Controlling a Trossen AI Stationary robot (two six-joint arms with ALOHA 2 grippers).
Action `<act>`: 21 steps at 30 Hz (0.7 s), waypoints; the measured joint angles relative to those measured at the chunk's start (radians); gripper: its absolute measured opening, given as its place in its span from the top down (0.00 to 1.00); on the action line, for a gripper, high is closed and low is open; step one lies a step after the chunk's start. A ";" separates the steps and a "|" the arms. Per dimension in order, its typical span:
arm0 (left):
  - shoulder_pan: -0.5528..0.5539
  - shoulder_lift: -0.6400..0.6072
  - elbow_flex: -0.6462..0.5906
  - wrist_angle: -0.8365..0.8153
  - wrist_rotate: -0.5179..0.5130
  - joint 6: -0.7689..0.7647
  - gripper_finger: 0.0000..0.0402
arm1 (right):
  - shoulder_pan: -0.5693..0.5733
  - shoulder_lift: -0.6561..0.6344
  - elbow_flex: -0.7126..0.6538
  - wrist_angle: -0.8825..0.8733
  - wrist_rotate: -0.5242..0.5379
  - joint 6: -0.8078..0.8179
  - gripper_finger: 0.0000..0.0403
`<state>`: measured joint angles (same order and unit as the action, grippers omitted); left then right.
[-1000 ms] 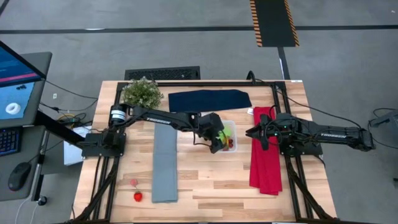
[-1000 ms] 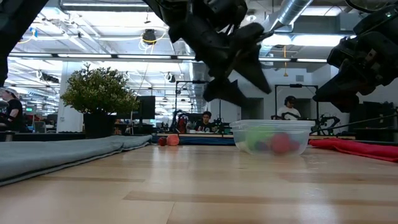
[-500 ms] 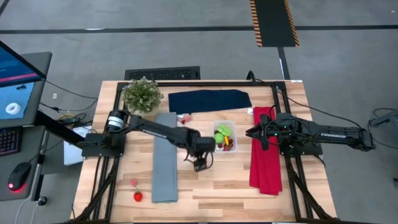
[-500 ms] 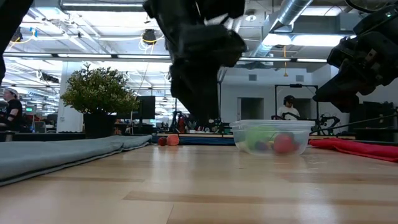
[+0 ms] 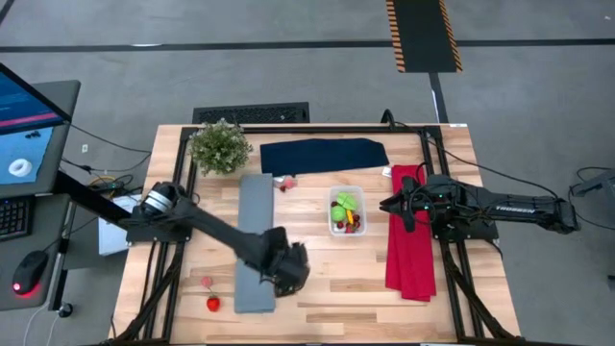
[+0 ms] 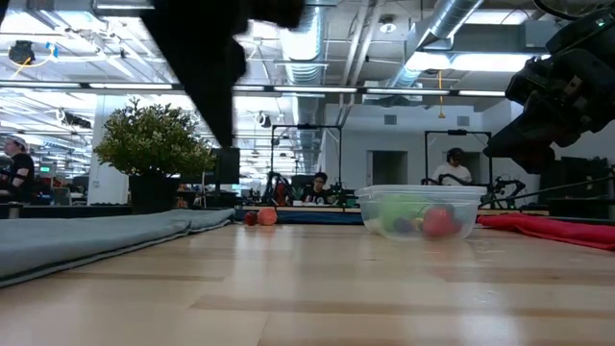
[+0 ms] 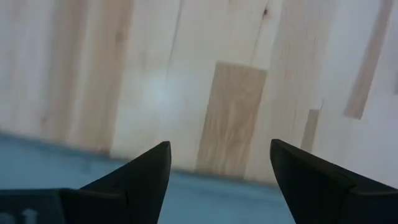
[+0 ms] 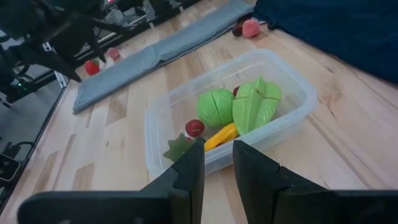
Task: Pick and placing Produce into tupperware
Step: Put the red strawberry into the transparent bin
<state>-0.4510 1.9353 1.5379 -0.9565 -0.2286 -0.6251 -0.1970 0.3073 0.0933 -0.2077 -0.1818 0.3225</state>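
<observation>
L gripper (image 5: pixel 288 274) open, empty, at grey cloth (image 5: pixel 253 231) edge, strawberry (image 5: pixel 212 304) near, tub (image 5: pixel 347 210) well apart w/ bare wood between; R gripper (image 5: pixel 392 205) narrowly parted beside tub.

Bare wood lies open at the table (image 5: pixel 336 288)'s six o'clock edge. The left arm blocks the grey cloth (image 5: pixel 254 216)'s middle. The tupperware (image 5: pixel 347 210) sits at centre, the potted plant (image 5: pixel 219 145) at eleven o'clock.
</observation>
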 joint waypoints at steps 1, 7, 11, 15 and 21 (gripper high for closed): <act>-0.022 -0.006 0.000 -0.018 -0.037 -0.025 0.34 | 0.000 0.000 0.000 0.000 0.000 0.000 0.73; -0.133 -0.010 0.000 -0.189 -0.150 -0.234 0.34 | 0.000 0.000 0.000 0.000 0.000 0.000 0.73; -0.207 -0.010 0.000 -0.232 -0.147 -0.397 0.34 | 0.000 0.000 0.000 -0.001 0.000 0.000 0.73; -0.291 -0.010 -0.003 -0.263 -0.135 -0.546 0.34 | 0.000 0.000 0.000 -0.001 0.000 0.000 0.73; -0.408 -0.008 -0.005 -0.258 -0.120 -0.807 0.34 | 0.000 0.000 0.000 0.000 0.000 0.000 0.73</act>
<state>-0.8593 1.9270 1.5333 -1.2140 -0.3489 -1.4323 -0.1970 0.3077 0.0933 -0.2081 -0.1818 0.3225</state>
